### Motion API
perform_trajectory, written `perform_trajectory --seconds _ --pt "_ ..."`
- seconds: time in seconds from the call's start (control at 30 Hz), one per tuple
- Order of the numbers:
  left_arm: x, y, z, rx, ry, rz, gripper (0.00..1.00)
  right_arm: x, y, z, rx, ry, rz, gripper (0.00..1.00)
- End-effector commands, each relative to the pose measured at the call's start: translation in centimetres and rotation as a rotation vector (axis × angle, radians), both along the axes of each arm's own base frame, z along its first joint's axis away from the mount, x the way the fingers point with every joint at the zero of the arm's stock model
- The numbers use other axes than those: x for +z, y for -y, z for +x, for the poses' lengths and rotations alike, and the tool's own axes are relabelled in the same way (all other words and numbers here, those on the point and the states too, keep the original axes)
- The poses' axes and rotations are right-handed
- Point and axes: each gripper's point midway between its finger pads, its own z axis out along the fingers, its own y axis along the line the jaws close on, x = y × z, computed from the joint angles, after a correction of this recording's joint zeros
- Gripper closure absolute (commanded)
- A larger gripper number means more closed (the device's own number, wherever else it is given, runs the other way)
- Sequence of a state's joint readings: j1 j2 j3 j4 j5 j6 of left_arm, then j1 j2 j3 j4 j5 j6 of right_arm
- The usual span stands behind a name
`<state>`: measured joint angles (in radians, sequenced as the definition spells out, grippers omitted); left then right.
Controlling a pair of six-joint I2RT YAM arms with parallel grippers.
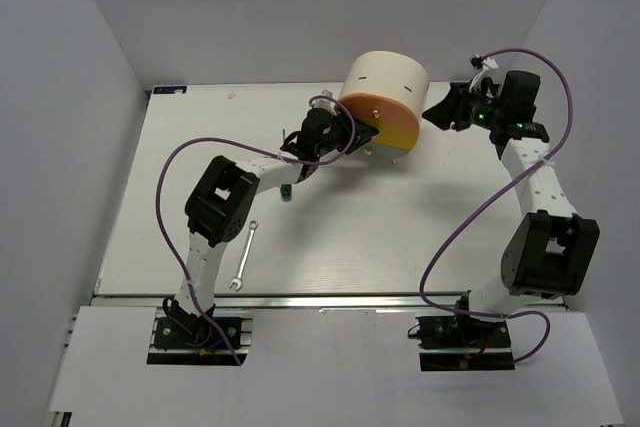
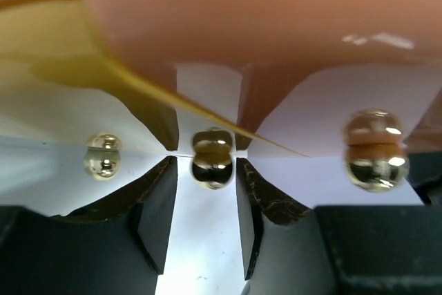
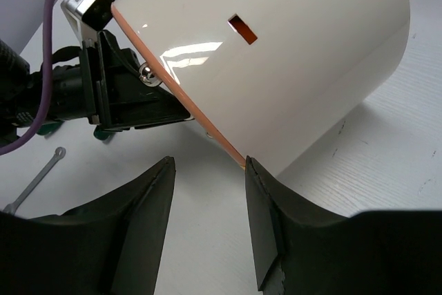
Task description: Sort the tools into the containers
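The cream drum cabinet (image 1: pixel 388 79) lies with its drawer fronts facing me, orange (image 1: pixel 375 117) over yellow (image 1: pixel 402 139). My left gripper (image 1: pixel 358 135) is open at those fronts. In the left wrist view its fingertips (image 2: pixel 206 164) stand on either side of the middle brass knob (image 2: pixel 212 160), a little apart from it. My right gripper (image 1: pixel 438 112) is open and empty beside the cabinet's right wall (image 3: pixel 290 67). The silver wrench (image 1: pixel 245 255) lies on the table by the left arm. A green handle tip (image 1: pixel 285 192) shows under the left forearm. The other screwdrivers are hidden.
Two more brass knobs (image 2: pixel 102 155) (image 2: pixel 373 160) sit left and right of the middle one. Purple cables (image 1: pixel 470 217) loop over both arms. The white enclosure walls (image 1: pixel 90 67) stand close around the table. The wrench also shows in the right wrist view (image 3: pixel 34 181).
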<state>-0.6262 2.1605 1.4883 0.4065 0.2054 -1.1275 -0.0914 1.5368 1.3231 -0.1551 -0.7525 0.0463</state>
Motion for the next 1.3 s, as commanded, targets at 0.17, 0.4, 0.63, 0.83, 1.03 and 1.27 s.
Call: perform_trajectory --seconds 0.17,0.4,0.63,0.83,1.03,1.27 --pt "1.3 0.8 0.8 0.073 0.030 -0.011 0.67 1.7 -0.1 -0.8 0.010 0.057 0.009 0.49" --pt "2.7 0.1 -0.9 0.055 0.047 -0.031 0.82 1.6 -0.1 -1.3 0.014 0.066 -0.004 0.49" --pt "3.8 -1.0 -5.8 -0.011 0.043 -0.023 0.81 1.9 -0.1 -1.8 0.014 0.078 -0.012 0.48" --pt "3.3 -2.0 -8.4 -0.046 0.016 -0.017 0.78 1.8 -0.1 -2.1 0.017 0.076 -0.018 0.48" --pt "3.0 -2.9 -9.7 -0.040 0.005 -0.001 0.60 2.3 -0.1 -2.7 0.022 0.087 -0.028 0.46" --pt "4.3 -3.6 -9.6 -0.025 0.033 0.046 0.30 3.9 -0.6 -4.1 0.100 0.167 -0.090 0.32"
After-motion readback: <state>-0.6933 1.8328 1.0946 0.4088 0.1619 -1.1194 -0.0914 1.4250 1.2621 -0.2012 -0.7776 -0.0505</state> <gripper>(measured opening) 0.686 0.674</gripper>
